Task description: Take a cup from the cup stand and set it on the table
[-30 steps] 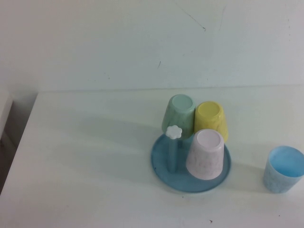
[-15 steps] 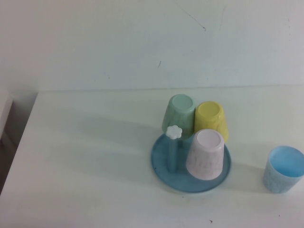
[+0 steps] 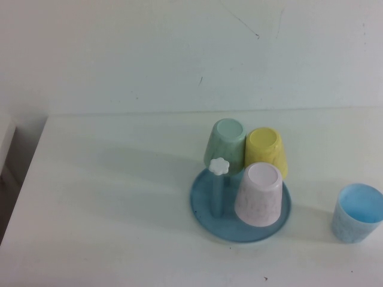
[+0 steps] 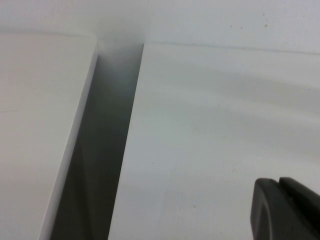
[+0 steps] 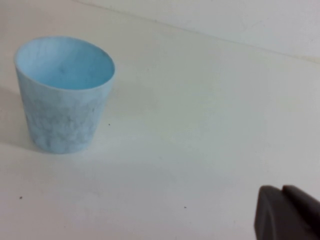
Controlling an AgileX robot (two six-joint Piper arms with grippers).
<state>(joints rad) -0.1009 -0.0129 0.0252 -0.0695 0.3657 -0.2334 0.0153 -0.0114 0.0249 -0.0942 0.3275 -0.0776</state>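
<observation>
- We see the table (image 3: 108, 197), a plain white top, filling most of the high view, with a dark gap along its left edge.
- The stand (image 3: 206, 218), a round blue dish, sits right of centre on the table.
- Three cups hang upside down on the stand: a green cup (image 3: 226, 143) at the back left, a yellow cup (image 3: 267, 152) at the back right, and a pink cup (image 3: 258, 194) at the front.
- The blue cup (image 3: 357, 213) stands upright, mouth up, on the table to the right of the stand and clear of it; the right wrist view shows the same cup (image 5: 62, 95) resting alone on the white top.
- One peg on the stand is bare, its white knob (image 3: 219, 166) showing at the front left.
- The left gripper (image 4: 287, 210) appears only as a dark tip over the table's left edge; it is clenched on nothing.
- The right gripper (image 5: 287, 212) appears only as a dark tip over the table, well apart from the blue cup; it is clenched on nothing too.
</observation>
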